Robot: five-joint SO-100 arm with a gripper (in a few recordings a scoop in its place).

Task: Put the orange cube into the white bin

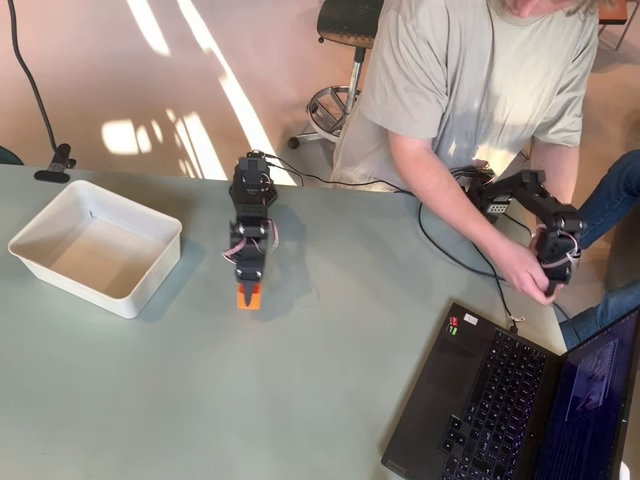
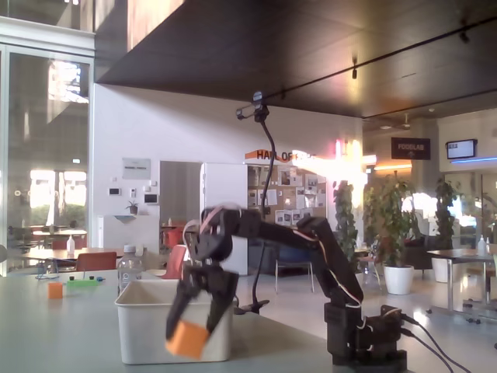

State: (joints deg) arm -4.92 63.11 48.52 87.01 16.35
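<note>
The orange cube (image 1: 248, 297) sits between the fingertips of my black gripper (image 1: 248, 289), near the middle of the pale green table. In the fixed view the gripper (image 2: 186, 330) points down, shut on the cube (image 2: 189, 339), which seems to hang a little above the tabletop, slightly blurred. The white bin (image 1: 30, 240) stands empty at the table's left in the overhead view, well apart from the gripper. In the fixed view the bin (image 2: 144, 334) is right behind the gripper and the cube.
An open laptop (image 1: 500, 410) lies at the front right corner. A person (image 1: 470, 80) sits behind the table's far edge, with black cables (image 1: 440, 245) running across the table. A small orange block (image 2: 54, 290) and a green thing (image 2: 81, 283) lie far off.
</note>
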